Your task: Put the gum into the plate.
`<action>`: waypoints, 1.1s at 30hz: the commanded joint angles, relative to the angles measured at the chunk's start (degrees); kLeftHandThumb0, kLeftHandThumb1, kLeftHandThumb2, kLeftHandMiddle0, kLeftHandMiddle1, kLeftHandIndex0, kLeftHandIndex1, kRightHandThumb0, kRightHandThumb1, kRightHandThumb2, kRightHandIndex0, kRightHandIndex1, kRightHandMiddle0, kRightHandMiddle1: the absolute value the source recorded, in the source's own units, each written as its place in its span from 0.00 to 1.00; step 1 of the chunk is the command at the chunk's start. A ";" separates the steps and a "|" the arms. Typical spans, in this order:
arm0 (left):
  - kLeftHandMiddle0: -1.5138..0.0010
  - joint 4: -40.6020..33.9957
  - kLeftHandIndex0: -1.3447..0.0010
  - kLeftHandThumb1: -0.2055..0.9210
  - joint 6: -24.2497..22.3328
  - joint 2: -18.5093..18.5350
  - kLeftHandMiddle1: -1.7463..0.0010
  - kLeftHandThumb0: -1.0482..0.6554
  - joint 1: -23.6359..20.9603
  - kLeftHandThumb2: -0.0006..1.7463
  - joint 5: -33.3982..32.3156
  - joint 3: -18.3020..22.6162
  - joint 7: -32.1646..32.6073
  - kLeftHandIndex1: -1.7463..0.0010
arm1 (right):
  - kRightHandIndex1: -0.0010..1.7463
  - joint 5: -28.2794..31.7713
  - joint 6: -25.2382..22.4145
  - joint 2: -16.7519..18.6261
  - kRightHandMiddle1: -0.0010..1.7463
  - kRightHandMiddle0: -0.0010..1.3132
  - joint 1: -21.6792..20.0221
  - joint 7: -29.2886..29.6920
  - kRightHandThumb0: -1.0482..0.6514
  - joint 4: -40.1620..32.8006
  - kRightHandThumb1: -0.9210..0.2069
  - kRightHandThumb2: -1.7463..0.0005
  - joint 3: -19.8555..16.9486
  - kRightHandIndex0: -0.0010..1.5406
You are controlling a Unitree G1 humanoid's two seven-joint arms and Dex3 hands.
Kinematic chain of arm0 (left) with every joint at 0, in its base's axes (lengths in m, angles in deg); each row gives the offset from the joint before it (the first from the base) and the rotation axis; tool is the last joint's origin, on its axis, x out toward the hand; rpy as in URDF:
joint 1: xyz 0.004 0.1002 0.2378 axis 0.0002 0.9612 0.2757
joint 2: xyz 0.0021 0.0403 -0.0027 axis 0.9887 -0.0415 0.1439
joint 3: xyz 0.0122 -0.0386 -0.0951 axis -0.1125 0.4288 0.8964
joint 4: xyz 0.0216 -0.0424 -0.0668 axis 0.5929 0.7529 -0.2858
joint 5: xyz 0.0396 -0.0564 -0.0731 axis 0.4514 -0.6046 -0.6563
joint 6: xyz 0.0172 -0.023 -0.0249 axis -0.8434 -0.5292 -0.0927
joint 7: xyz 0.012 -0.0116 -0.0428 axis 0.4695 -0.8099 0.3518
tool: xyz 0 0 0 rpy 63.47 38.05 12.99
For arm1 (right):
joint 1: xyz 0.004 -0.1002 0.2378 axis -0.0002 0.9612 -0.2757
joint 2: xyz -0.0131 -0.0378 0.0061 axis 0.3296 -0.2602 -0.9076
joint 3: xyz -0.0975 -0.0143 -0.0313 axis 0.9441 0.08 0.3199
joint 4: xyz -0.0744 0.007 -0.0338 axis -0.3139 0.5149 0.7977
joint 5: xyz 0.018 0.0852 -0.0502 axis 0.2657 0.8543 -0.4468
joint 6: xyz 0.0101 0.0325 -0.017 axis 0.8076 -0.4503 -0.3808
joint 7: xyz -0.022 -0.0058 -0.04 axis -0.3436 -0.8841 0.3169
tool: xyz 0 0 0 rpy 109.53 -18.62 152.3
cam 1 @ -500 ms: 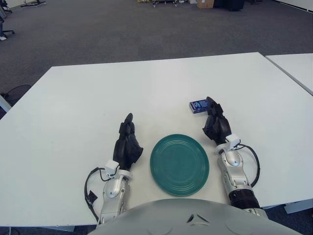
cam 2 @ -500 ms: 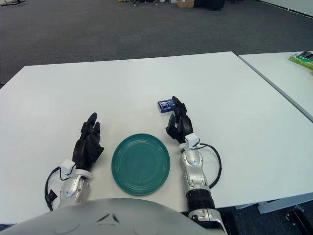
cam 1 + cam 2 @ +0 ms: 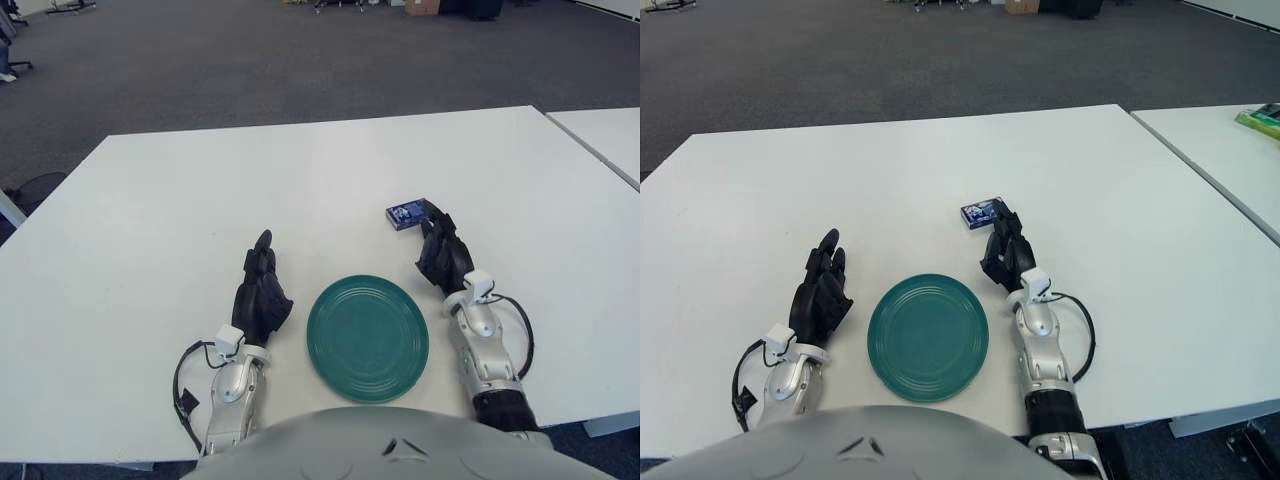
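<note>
Right hand reaches along the white table toward the gum pack, its dark fingertips at the pack's right near corner; whether they touch it cannot be told. The fingers are stretched forward, fairly close together, and hold nothing. The gum pack is a small dark blue box with a pale printed panel on its top face; the writing is too small to read. It lies flat on the table, beyond the plate and a little to the right of its centre, apart from it.

The plate is a round teal-green dish with faint rings inside its rim, and it sits on the near part of the table between the two hands. Left hand shows just to the left of the plate, idle, fingers extended forward and loosely together, grasping nothing.

A second white table stands to the right across a narrow gap, and in the right eye view a green packet lies at its far right edge. Beyond the tables spreads grey carpet, with a cardboard box at the far end of the room.
</note>
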 commanded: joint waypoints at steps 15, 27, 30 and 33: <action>1.00 1.29 1.00 1.00 -4.54 -0.16 1.00 0.00 0.13 0.58 -2.51 -0.29 -1.08 0.81 | 0.04 -26.36 10.64 -16.42 0.50 0.01 -28.27 10.53 0.19 5.90 0.00 0.61 5.48 0.23; 0.98 3.01 1.00 1.00 -4.29 -0.40 0.99 0.00 -0.65 0.57 -5.66 0.11 -2.25 0.80 | 0.04 -45.74 9.36 -19.27 0.55 0.05 -36.83 12.80 0.13 16.31 0.00 0.69 19.62 0.27; 0.97 3.02 1.00 1.00 -4.41 -0.47 0.99 0.00 -0.74 0.57 -5.83 0.19 -2.27 0.78 | 0.04 -47.03 10.14 -19.81 0.55 0.05 -37.40 12.95 0.13 18.42 0.00 0.69 21.13 0.27; 0.97 2.68 1.00 1.00 -4.64 -0.51 0.99 0.00 -0.62 0.57 -5.81 0.03 -2.11 0.78 | 0.03 -48.31 11.26 -19.73 0.54 0.04 -38.78 13.35 0.13 23.13 0.00 0.69 23.25 0.26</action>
